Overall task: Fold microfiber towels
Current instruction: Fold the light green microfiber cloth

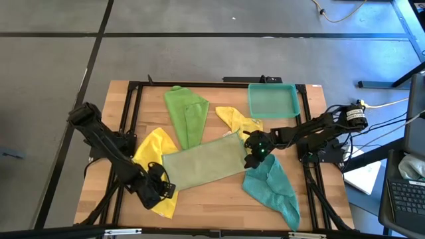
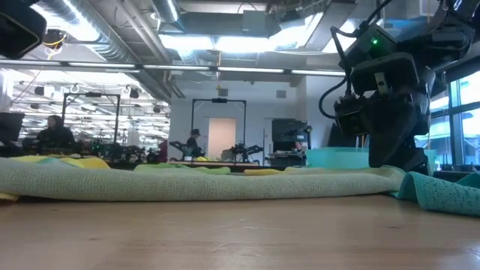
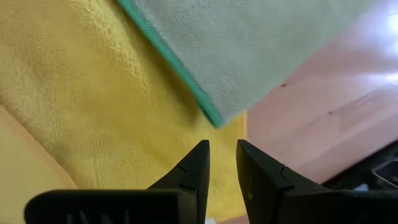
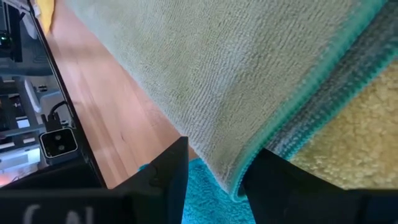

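left arm (image 1: 109,149): black, jointed, lower left | right arm (image 1: 312,133): black, green LED, cables, right | fingers (image 3: 193,174): dark, tapered

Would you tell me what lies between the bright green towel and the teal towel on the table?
The pale olive-green towel, spread flat, lies between the bright green towel and the teal towel; the right gripper sits at its edge. The high view shows this.

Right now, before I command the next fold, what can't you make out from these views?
- Left gripper: whether its narrow-gapped fingers pinch the yellow towel; the tips hide the contact.
- Right gripper: how much of the pale olive-green towel sits between its fingers; cut off by the wrist view's edge.
- Teal towel: mostly cut off in the low view.
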Robot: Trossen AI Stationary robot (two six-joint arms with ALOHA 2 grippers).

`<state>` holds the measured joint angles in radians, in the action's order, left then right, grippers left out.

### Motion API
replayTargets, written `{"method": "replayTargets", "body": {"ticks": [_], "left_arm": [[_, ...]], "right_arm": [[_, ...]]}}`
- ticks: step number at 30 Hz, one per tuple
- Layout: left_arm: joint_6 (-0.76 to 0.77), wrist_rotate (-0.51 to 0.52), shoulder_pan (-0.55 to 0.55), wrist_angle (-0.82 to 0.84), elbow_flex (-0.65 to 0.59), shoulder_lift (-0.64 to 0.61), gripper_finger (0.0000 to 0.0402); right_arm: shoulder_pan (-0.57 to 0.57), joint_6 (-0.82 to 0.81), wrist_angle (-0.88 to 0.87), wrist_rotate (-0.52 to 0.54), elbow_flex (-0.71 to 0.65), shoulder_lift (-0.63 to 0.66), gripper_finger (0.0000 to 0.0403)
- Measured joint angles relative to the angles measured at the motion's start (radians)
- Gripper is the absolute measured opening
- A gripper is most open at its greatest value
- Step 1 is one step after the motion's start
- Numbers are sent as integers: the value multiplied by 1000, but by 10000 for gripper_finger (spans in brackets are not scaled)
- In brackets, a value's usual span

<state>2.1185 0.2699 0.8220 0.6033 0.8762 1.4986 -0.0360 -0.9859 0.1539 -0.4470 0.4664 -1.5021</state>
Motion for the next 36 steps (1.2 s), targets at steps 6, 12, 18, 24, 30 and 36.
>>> {"method": "replayTargets", "body": {"ticks": [6, 12, 18, 24, 30, 36], "left_arm": [[-7, -5, -22, -74, -48, 17, 84], [-7, -5, -72, -72, -60, 17, 135], [-6, -48, -108, -90, -79, 17, 160], [-6, -19, -108, -205, -105, 17, 159], [-7, -2, -108, -232, -109, 17, 158], [-7, -24, -107, -234, -109, 17, 158]], "right_arm": [[0, 2, 2, -69, 0, 0, 141], [0, 1, 3, -123, 0, 0, 141], [0, 0, 3, -132, 0, 0, 141], [0, 23, 5, -125, 0, 0, 141], [0, 29, 4, -98, 0, 0, 138], [0, 48, 5, -96, 0, 0, 107]]}}
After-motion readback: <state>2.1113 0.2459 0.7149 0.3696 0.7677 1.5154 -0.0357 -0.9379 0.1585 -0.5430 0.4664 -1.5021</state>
